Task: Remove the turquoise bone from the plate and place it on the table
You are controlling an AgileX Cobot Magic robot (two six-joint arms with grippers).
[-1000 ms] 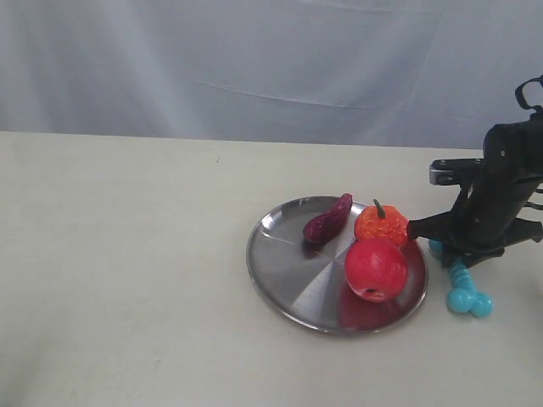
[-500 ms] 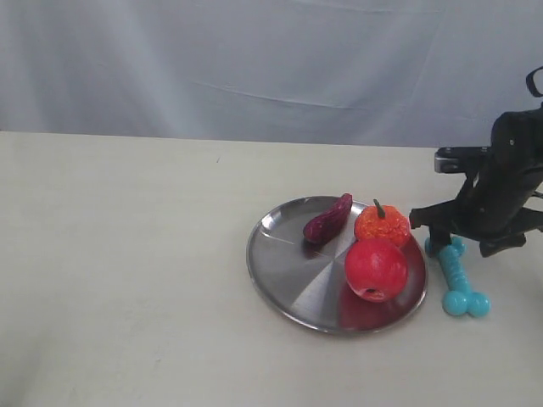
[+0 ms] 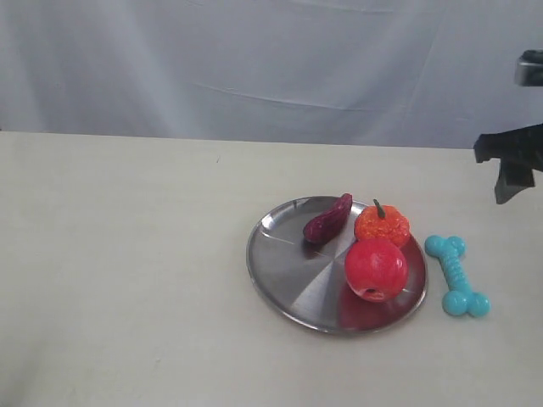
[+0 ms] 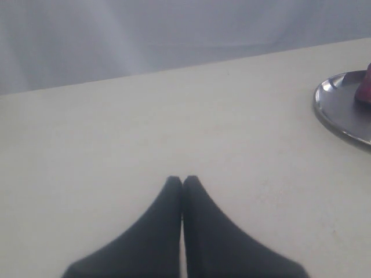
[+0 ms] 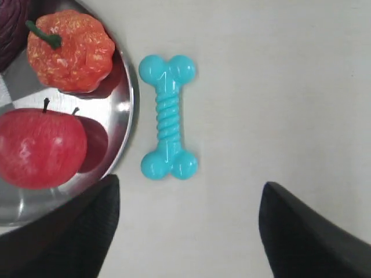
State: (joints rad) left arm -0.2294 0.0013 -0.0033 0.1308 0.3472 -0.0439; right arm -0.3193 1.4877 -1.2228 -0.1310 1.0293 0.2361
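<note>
The right gripper [image 5: 191, 185] has released and risen clear, jaws spread, empty; the bone [image 3: 456, 275] lies on the table [image 3: 127, 254] at 3 o'clock of the plate [image 3: 254, 254], just off its rim, so the task looks done; the left gripper [image 4: 182, 182] is pressed together

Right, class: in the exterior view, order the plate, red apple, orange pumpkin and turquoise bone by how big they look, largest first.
1. plate
2. red apple
3. orange pumpkin and turquoise bone: not ranked against each other, because the bone looks longer while the pumpkin looks bulkier.
</note>
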